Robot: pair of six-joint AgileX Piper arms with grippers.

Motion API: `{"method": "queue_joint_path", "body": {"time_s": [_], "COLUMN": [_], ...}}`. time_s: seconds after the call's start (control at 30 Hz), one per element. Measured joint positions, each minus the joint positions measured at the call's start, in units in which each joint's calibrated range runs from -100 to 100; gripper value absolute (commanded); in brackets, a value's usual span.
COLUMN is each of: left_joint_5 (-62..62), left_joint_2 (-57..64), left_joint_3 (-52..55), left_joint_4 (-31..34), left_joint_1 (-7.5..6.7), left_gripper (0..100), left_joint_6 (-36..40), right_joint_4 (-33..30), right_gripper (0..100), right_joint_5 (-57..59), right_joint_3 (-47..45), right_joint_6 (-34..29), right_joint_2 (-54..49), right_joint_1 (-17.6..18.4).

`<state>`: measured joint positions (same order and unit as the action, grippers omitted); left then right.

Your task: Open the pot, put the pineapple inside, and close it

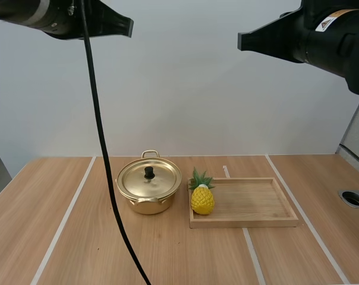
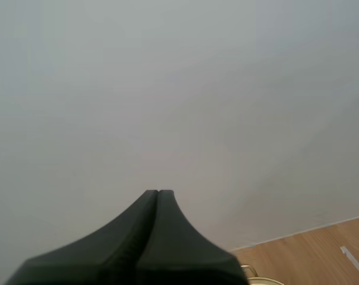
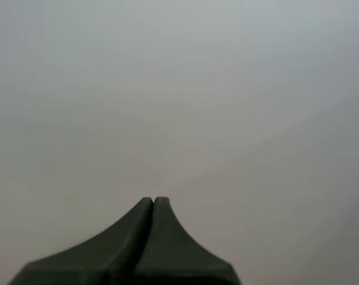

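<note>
1. High view: a light wooden table [image 1: 78, 237] crossed by pale stripes stands before a plain pale wall, with a round grey hole [image 1: 353, 198] near its right edge.
2. High view: the gold pot [image 1: 148, 200] sits near the middle of the table. Its lid [image 1: 158, 178] is on, black knob [image 1: 149, 172] pointing up.
3. High view: just to the pot's right lies a shallow wooden tray [image 1: 257, 202]. The yellow pineapple [image 1: 202, 200] stands upright at the tray's left end, green leaves on top, close to the pot but apart from it.
4. High view: the left gripper [image 1: 129, 25] and the right gripper [image 1: 241, 41] hang high above the table, tips turned toward each other, well apart from the pot, the tray and the fruit.
5. Left wrist view: the left gripper [image 2: 158, 193] has its two black fingers pressed together into one dark wedge with nothing between them. Beyond it is the pale wall, a strip of the table and, close beside the fingers, a sliver of the pot's gold rim and handle.
6. Right wrist view: the right gripper [image 3: 153, 200] likewise has its fingers pressed together as a single wedge, holding nothing, against the plain pale wall.
</note>
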<state>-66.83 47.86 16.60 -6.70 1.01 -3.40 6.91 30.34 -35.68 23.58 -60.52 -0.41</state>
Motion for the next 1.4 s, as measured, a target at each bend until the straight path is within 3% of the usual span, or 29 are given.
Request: {"method": "queue_joint_path", "body": {"time_s": [0.23, 0.87, 0.93, 1.0, 1.13, 1.4], "left_joint_5": [-8.2, -10.0, -10.0, -10.2, -11.8, -16.6], "left_joint_2": [-4.6, -8.7, -8.7, -8.7, -8.7, -8.9], "left_joint_3": [0.0, 0.0, 0.0, 0.0, 0.0, 0.0], "left_joint_4": [-6.7, -8.4, -8.4, -8.4, -8.5, -8.5], "left_joint_1": [0.00, 0.00, 0.00, 0.00, 0.00, 0.00], "left_gripper": [0, 1, 11, 30, 97, 100], "left_joint_6": [-4.0, -5.0, -5.1, -5.1, -6.4, -7.3], "right_joint_4": [0.0, -0.1, -0.2, -0.2, -0.2, -0.2], "right_gripper": [0, 0, 0, 0, 0, 0], "right_joint_5": [3.3, 5.2, 5.2, 5.2, 5.2, 5.2], "right_joint_3": [0.0, 0.2, 0.2, 0.2, 0.2, 0.2], "right_joint_6": [0.0, 0.0, 0.0, 0.0, 0.0, 0.0], "right_joint_2": [1.6, 4.4, 4.4, 4.4, 4.4, 4.4], "right_joint_1": [0.0, 0.0, 0.0, 0.0, 0.0, 0.0]}}
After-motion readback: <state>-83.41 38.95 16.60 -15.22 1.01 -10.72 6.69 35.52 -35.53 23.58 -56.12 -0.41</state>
